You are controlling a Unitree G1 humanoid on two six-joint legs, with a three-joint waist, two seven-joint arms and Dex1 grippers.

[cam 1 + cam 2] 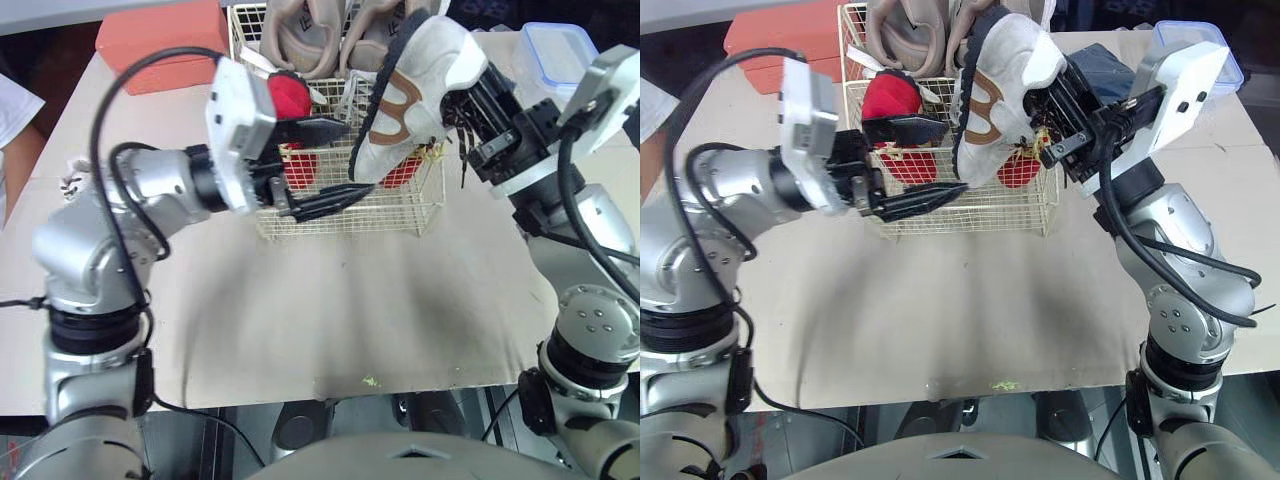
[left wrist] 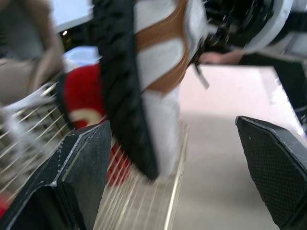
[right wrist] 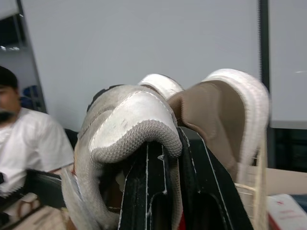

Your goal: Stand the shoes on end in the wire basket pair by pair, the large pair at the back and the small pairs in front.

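Observation:
A wire basket (image 1: 340, 222) stands at the table's far middle. A large beige pair (image 1: 310, 40) stands on end at its back. Small red shoes (image 1: 290, 95) stand in its front part, one more (image 1: 405, 172) to the right. My right gripper (image 1: 478, 112) is shut on the heel of a white sneaker with brown stripes and a black sole, held tilted, toe down, over the basket's front right. In the right wrist view its fingers (image 3: 163, 182) pinch the heel. My left gripper (image 1: 335, 165) is open at the basket's front, its fingers (image 2: 76, 172) on either side of the sneaker's sole (image 2: 124, 86).
An orange-red box (image 1: 165, 45) lies at the back left and a clear lidded container (image 1: 555, 50) at the back right. A person's white sleeve and arm show at the left edge. A person (image 3: 29, 139) sits beyond the table. Bare tabletop stretches in front of the basket.

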